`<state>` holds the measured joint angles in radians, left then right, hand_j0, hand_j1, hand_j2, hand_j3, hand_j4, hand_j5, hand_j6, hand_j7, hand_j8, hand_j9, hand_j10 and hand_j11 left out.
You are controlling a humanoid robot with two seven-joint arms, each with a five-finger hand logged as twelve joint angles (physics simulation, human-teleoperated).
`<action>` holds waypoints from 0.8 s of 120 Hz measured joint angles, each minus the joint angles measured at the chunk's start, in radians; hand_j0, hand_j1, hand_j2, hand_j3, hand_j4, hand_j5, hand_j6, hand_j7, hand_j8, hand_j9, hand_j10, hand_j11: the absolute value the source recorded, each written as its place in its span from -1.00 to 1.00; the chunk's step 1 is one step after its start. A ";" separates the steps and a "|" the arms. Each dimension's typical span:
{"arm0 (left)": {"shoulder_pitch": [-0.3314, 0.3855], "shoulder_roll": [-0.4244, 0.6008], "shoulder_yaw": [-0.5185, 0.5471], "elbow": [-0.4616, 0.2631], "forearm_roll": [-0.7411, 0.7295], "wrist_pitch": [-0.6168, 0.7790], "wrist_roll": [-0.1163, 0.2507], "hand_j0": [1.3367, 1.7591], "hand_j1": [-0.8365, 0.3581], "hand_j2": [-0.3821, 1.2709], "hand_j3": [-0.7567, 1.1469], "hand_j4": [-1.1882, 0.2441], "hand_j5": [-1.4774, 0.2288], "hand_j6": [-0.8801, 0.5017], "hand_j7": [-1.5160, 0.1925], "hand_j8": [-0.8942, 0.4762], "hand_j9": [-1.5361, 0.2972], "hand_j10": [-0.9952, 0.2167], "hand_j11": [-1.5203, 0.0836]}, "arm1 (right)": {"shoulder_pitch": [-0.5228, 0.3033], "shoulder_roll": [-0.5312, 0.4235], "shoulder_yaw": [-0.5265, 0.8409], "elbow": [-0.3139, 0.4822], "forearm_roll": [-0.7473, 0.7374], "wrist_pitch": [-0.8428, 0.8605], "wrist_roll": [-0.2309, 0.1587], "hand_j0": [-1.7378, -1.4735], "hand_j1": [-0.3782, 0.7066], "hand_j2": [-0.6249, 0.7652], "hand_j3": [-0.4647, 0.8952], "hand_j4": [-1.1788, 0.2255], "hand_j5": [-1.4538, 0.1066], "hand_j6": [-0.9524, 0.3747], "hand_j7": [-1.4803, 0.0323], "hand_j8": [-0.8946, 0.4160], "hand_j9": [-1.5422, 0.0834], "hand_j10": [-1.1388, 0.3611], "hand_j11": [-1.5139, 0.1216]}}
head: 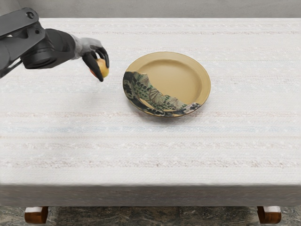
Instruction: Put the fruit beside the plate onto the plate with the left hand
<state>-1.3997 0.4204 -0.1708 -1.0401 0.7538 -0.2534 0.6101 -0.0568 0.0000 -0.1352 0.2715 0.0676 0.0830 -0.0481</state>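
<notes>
A small orange-yellow fruit (102, 68) sits in my left hand (97, 61), whose dark fingers curl around it from above and the front. The hand is just left of the plate, at about the height of its far-left rim; whether the fruit still touches the table I cannot tell. The plate (188, 70) is tan with a dark green and white painted scene along its near-left rim, and nothing lies on it. My left arm comes in from the upper left corner.
A pale woven cloth covers the table (150, 141). The table's front edge runs across the bottom of the view, with wooden feet (35, 214) below it.
</notes>
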 joint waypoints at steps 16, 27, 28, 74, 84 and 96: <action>0.005 -0.012 -0.095 -0.001 -0.057 -0.021 0.000 0.46 -0.26 -0.09 -0.20 -0.46 -0.69 -0.05 -0.62 0.03 -0.61 -0.08 -0.58 | 0.000 0.000 0.000 0.000 0.000 0.000 0.000 -0.40 -0.92 -0.11 -0.32 0.66 0.84 0.42 0.93 0.35 0.88 0.50 0.83; 0.013 -0.031 -0.153 -0.001 -0.075 -0.026 0.000 0.46 -0.28 -0.07 -0.20 -0.45 -0.69 -0.04 -0.63 0.04 -0.62 -0.07 -0.58 | 0.000 0.000 -0.001 0.000 0.000 0.000 0.000 -0.40 -0.92 -0.11 -0.32 0.66 0.84 0.42 0.93 0.35 0.88 0.50 0.83; 0.013 -0.035 -0.158 -0.001 -0.076 -0.026 0.001 0.46 -0.28 -0.05 -0.20 -0.45 -0.69 -0.03 -0.63 0.04 -0.62 -0.07 -0.58 | 0.000 0.000 -0.001 0.000 0.000 0.000 0.000 -0.40 -0.92 -0.11 -0.32 0.66 0.84 0.42 0.93 0.35 0.88 0.50 0.83; 0.021 -0.147 -0.267 0.036 -0.137 -0.027 0.001 0.46 -0.27 -0.07 -0.20 -0.44 -0.69 -0.03 -0.63 0.04 -0.62 -0.07 -0.58 | 0.000 0.000 -0.001 0.000 0.000 0.000 0.000 -0.40 -0.92 -0.11 -0.32 0.66 0.84 0.42 0.93 0.35 0.88 0.50 0.83; 0.049 -0.147 -0.268 0.041 -0.137 -0.026 0.001 0.46 -0.28 -0.06 -0.20 -0.45 -0.69 -0.03 -0.63 0.04 -0.62 -0.07 -0.58 | 0.000 0.000 -0.001 0.000 0.000 0.000 0.000 -0.40 -0.92 -0.11 -0.32 0.66 0.84 0.42 0.93 0.35 0.88 0.50 0.83; 0.081 -0.147 -0.266 0.044 -0.137 -0.026 0.001 0.46 -0.28 -0.05 -0.20 -0.45 -0.69 -0.03 -0.63 0.04 -0.62 -0.07 -0.58 | 0.000 0.000 -0.001 0.000 0.000 0.000 0.000 -0.40 -0.92 -0.11 -0.32 0.66 0.84 0.42 0.93 0.35 0.88 0.50 0.83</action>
<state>-1.3184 0.2731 -0.4366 -0.9964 0.6167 -0.2790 0.6108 -0.0568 0.0000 -0.1365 0.2715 0.0680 0.0829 -0.0484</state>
